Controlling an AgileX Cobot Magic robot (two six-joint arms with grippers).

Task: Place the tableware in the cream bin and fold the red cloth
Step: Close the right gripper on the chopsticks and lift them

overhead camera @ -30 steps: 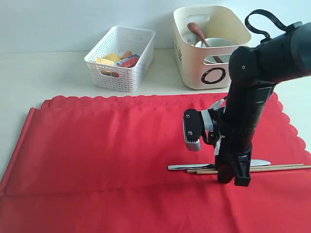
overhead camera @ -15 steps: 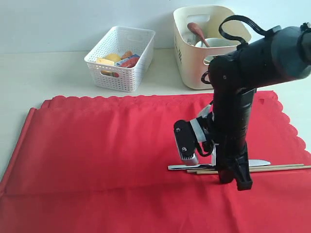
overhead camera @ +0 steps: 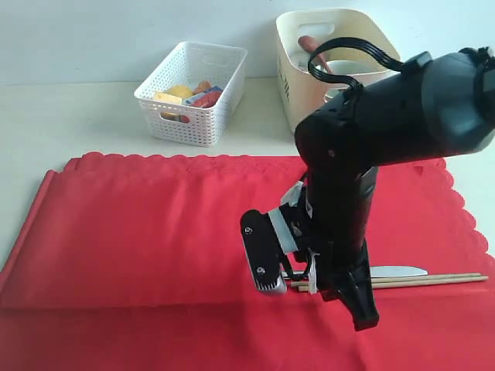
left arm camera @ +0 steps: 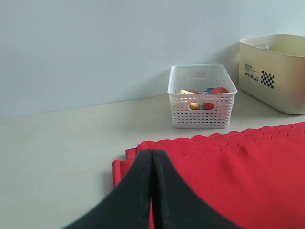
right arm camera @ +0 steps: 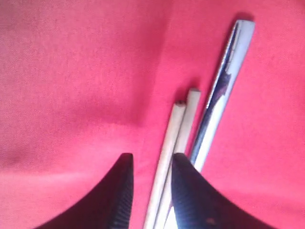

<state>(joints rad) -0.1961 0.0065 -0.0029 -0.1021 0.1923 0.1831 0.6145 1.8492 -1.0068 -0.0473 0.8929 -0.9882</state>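
The red cloth [overhead camera: 139,224] lies spread flat over the table. A pair of light wooden chopsticks [overhead camera: 433,280] and a silver knife [overhead camera: 398,271] lie side by side on its right part. My right gripper [right arm camera: 151,160] points down over their near ends, open. One chopstick [right arm camera: 178,124] runs into the gap, close to one finger, and the knife [right arm camera: 224,81] lies just outside. The arm hides the knife's handle in the exterior view. The cream bin [overhead camera: 298,69] stands at the back with a brown spoon [overhead camera: 309,42] in it. My left gripper [left arm camera: 151,157] is shut and empty, near the cloth's left edge.
A white perforated basket [overhead camera: 193,93] with food stands left of the cream bin, behind the cloth's scalloped far edge. Bare pale table [overhead camera: 69,124] runs along the back and left. The big right arm [overhead camera: 387,124] blocks part of the bin.
The right arm has swung left along the chopsticks and come lower. Its jaws have narrowed a little around the chopstick ends. The cloth's right part, knife and chopsticks have shifted a little left and toward the front.
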